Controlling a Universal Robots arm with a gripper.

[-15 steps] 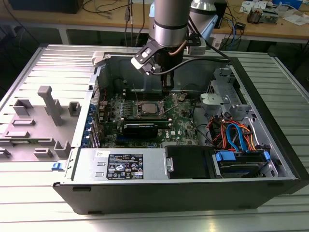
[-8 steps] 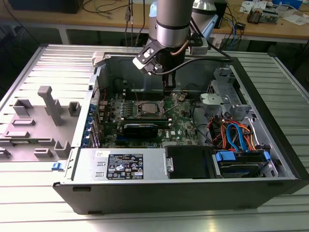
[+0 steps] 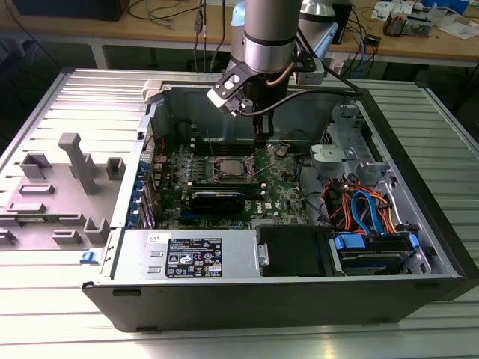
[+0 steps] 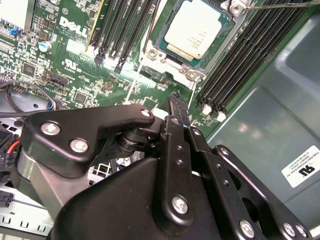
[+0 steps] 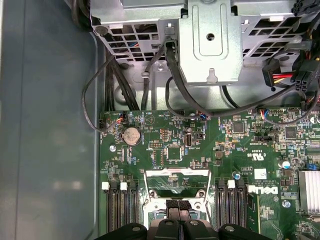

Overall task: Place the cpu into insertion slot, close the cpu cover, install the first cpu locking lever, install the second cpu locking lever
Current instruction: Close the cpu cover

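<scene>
1. Circuit board (image 5: 165, 145): green, speckled with black and silver parts.
2. Chip (image 4: 195, 27): dull silver-grey.
3. Gripper (image 4: 175, 97): black, with silver screws.
4. Cables (image 3: 364, 212), at four o'clock from the board in the exterior view: blue and orange.

Open PC case (image 3: 224, 303) lying flat on a slatted metal bench (image 3: 45, 321). Green motherboard (image 3: 288, 191) inside, long black card (image 3: 217, 200) lying on it, labelled PSU box (image 3: 187, 258) along the front wall. Blue and orange cables (image 3: 363, 209) bunched at the exterior view's right, next to the silver drive cage (image 3: 340, 146). Grey plastic fixture (image 3: 71, 161) outside the case, at the exterior view's left. First wrist view: coin cell (image 5: 131, 135), black memory slots (image 5: 120, 205), finned heatsink (image 5: 310, 190), loose black cables (image 5: 95, 105)
</scene>
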